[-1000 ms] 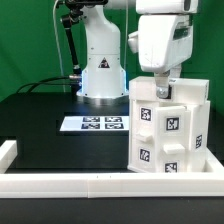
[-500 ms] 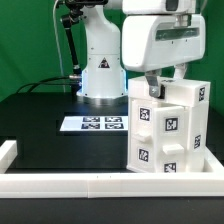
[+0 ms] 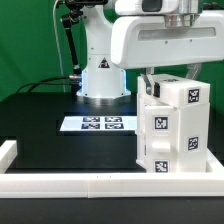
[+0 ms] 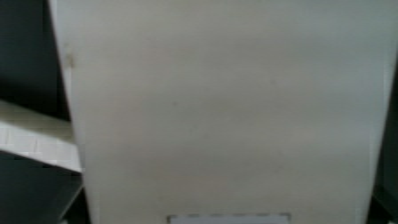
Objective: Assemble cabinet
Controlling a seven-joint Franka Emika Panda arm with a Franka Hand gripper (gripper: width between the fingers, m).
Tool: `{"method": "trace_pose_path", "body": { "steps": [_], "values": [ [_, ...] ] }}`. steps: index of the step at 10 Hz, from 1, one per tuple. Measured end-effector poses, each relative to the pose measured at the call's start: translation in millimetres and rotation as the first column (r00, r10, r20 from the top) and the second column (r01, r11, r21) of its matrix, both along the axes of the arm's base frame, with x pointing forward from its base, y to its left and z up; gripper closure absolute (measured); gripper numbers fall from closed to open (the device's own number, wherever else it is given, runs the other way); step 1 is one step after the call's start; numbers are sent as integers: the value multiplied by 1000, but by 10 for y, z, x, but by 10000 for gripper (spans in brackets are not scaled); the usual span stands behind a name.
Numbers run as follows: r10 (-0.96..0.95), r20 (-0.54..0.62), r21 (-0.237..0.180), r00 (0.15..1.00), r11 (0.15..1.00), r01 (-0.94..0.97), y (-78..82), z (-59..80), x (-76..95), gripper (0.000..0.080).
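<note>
The cabinet (image 3: 176, 126), a tall white box with several black-and-white tags on its faces, stands upright at the exterior view's right, just behind the front rail. My gripper (image 3: 166, 78) comes down onto its top under the big white hand. One dark finger (image 3: 149, 82) shows at the box's upper left corner; the other is partly hidden. The jaws look closed on the box's top. In the wrist view a plain white face of the cabinet (image 4: 231, 110) fills nearly the whole picture, and the dark fingertips show at the bottom corners.
The marker board (image 3: 92, 124) lies flat on the black table behind the middle. A long low white rail (image 3: 70, 184) runs along the front, with a raised end at the left (image 3: 8, 152). The arm's white base (image 3: 100, 75) stands at the back.
The hand has turned in place. The cabinet has turned with it, showing a narrower front face now.
</note>
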State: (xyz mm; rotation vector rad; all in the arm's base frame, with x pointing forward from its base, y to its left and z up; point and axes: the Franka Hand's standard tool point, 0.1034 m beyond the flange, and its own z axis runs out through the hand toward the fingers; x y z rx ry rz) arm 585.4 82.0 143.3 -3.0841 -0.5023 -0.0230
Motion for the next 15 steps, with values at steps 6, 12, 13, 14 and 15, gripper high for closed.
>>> {"method": "trace_pose_path", "body": {
  "steps": [6,12,13,14,15],
  "values": [
    [-507,-7,15,862,862,507,10,0,6,253],
    [-501,-31,7,865,865,502,74,146,25,2],
    [-501,-46,1,864,865,501,96,252,44,2],
    [-502,-56,-3,863,865,503,127,366,87,2],
    [-507,-51,1,860,861,508,160,416,124,2]
  ]
}}
